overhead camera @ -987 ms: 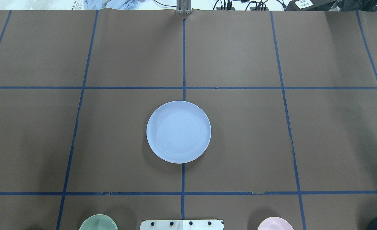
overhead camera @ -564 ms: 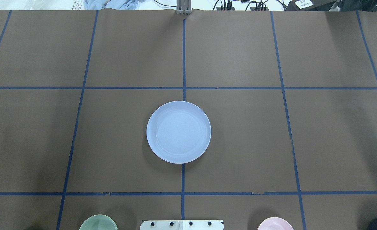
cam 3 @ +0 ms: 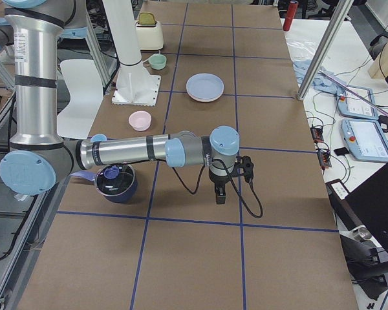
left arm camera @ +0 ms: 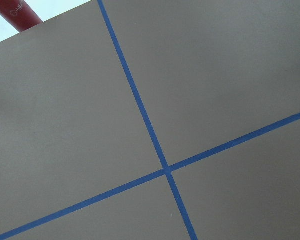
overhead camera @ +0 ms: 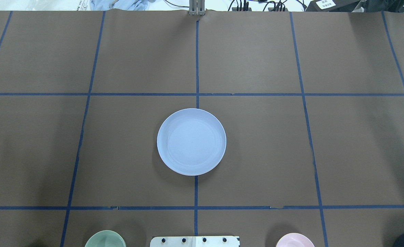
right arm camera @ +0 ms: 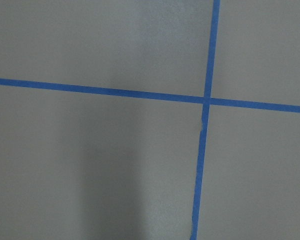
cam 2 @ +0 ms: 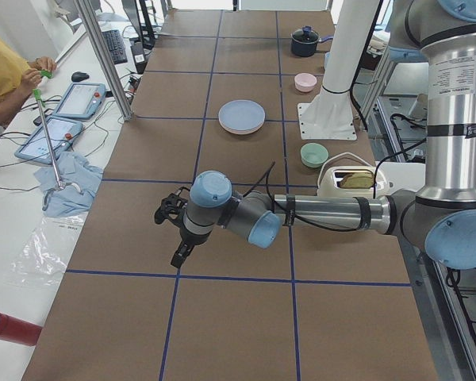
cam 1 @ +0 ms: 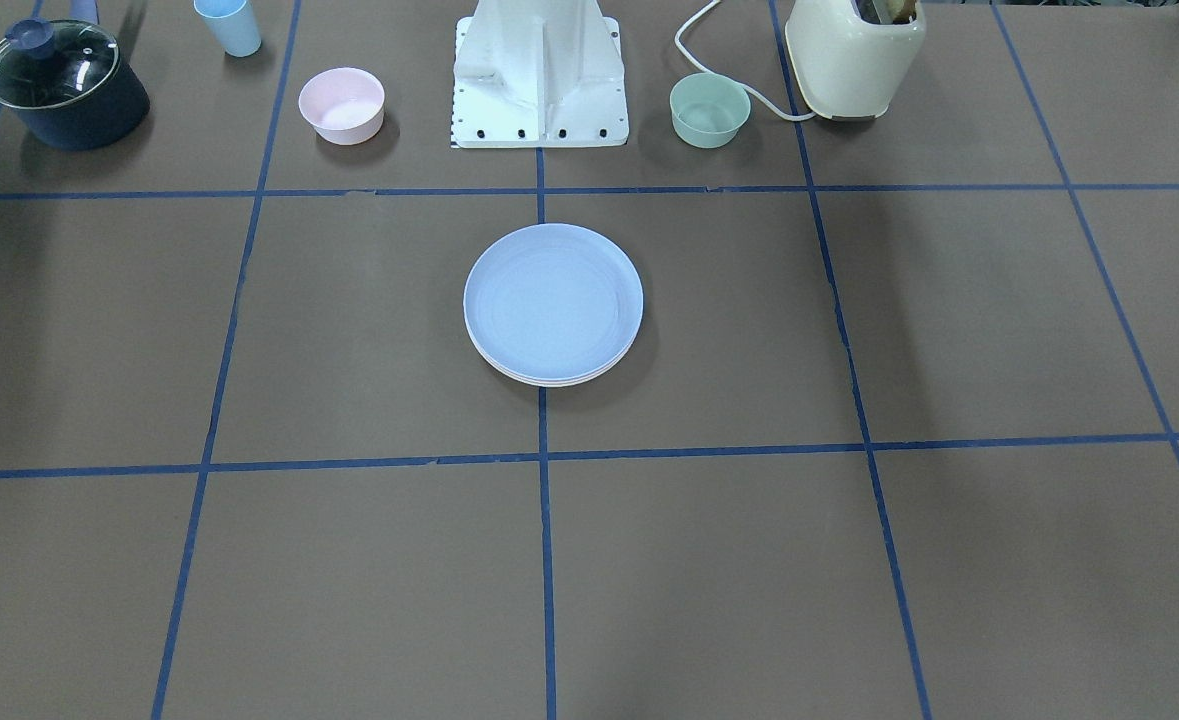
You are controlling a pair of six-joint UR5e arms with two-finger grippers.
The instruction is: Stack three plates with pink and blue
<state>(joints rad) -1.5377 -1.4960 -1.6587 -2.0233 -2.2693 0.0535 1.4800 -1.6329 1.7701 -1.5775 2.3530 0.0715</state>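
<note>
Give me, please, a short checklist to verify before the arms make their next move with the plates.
1. Blue plate lies on top: ok.
2. Lower rims sit evenly under it: ok.
3. Three plates counted: cannot tell; the rims are too thin to count.
4. Left pincer well away from the plates: ok.
5. Right pincer well away from the plates: ok.
6. Both pincers open: cannot tell.

- pretty clearly a robotics lab
- brown-papered table (overhead camera: pixel 256 51) marked out with a blue tape grid (overhead camera: pixel 197 61)
- industrial robot arm (cam 2: pixel 325 213), teach pendants (cam 3: pixel 365 139) right alongside
</note>
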